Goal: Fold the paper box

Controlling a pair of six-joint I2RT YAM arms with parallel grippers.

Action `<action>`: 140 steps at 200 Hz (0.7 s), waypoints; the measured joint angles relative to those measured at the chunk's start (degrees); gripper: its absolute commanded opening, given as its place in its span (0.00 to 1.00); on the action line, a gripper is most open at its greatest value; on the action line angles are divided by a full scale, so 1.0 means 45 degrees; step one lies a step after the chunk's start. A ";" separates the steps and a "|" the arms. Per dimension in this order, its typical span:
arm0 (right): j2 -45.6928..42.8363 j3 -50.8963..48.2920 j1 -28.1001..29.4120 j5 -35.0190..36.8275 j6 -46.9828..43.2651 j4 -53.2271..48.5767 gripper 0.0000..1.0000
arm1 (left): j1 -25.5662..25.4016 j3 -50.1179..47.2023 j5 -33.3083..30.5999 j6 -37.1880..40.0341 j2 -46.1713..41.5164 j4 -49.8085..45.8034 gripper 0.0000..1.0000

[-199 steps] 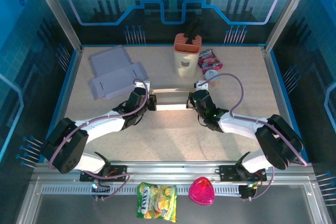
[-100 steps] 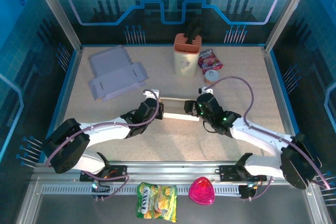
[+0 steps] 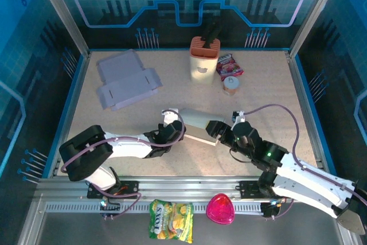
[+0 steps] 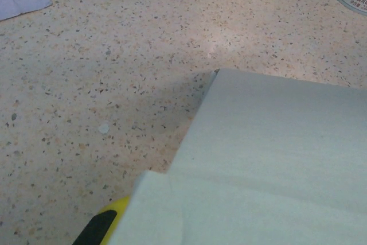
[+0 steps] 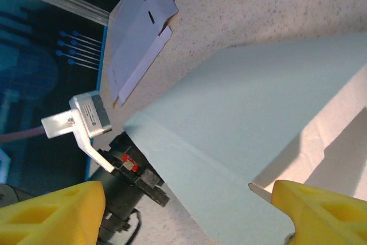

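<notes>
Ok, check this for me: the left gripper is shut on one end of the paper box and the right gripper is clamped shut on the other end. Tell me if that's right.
Not quite. The left gripper is shut on its end of the paper box, but the right gripper is not clamped. The right wrist view shows its yellow fingers spread wide, jaws open, at the box's other end.

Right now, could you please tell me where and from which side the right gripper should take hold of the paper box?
Probably the paper box's thin right end, approached from the right, near side. The left gripper pinches its left end, leaving the right end free, and the right gripper's open yellow fingers straddle that flat panel edge.
</notes>
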 measured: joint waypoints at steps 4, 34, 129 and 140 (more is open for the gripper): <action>-0.0029 -0.0034 0.0058 0.0034 0.0243 0.0019 0.75 | -0.0034 -0.0019 -0.0073 -0.0083 0.0000 -0.0015 0.00; 0.0073 -0.0058 0.0670 0.0661 0.1797 -0.0078 0.73 | -0.0155 -0.0087 -0.0301 -0.0549 0.0000 -0.0078 0.00; -0.0554 -0.0806 -0.0772 0.1112 0.2229 -0.1821 0.73 | -0.0427 -0.0209 -0.0398 -0.1103 0.0267 -0.0078 0.00; -0.0559 -0.0971 -0.1569 0.0563 0.2001 -0.1826 0.72 | -0.0457 -0.0219 -0.0398 -0.1103 0.0316 -0.0092 0.00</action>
